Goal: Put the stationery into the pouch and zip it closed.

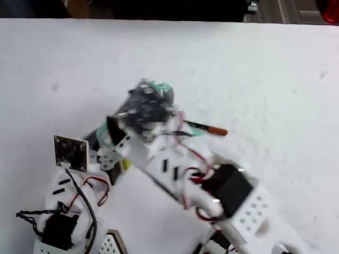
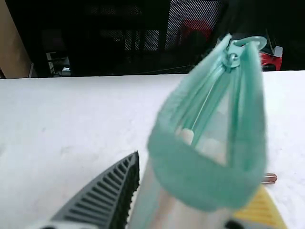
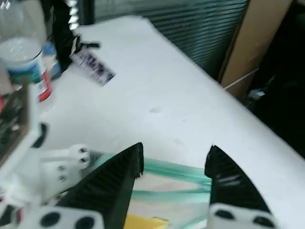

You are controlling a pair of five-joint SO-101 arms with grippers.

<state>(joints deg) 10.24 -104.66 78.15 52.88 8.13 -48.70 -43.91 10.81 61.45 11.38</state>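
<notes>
1. Worktop (image 1: 275, 69): wide bare room beyond the arms, and the far edge is well off.
2. Pouch (image 2: 209, 143): mid-worktop, upright in my left hand (image 2: 143, 191), which is clamped on it. The zip gapes.
3. Right hand (image 3: 176, 148): spread wide and empty, over the pouch's zip edge.
4. Pen (image 1: 209, 128): outside the pouch, near it. I judge loading and zipping remain.

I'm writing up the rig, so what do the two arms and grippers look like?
The left arm and right arm are white plastic with black motors and red and black cables. The left carries a square camera board. The right gripper has dark ribbed fingers.
</notes>
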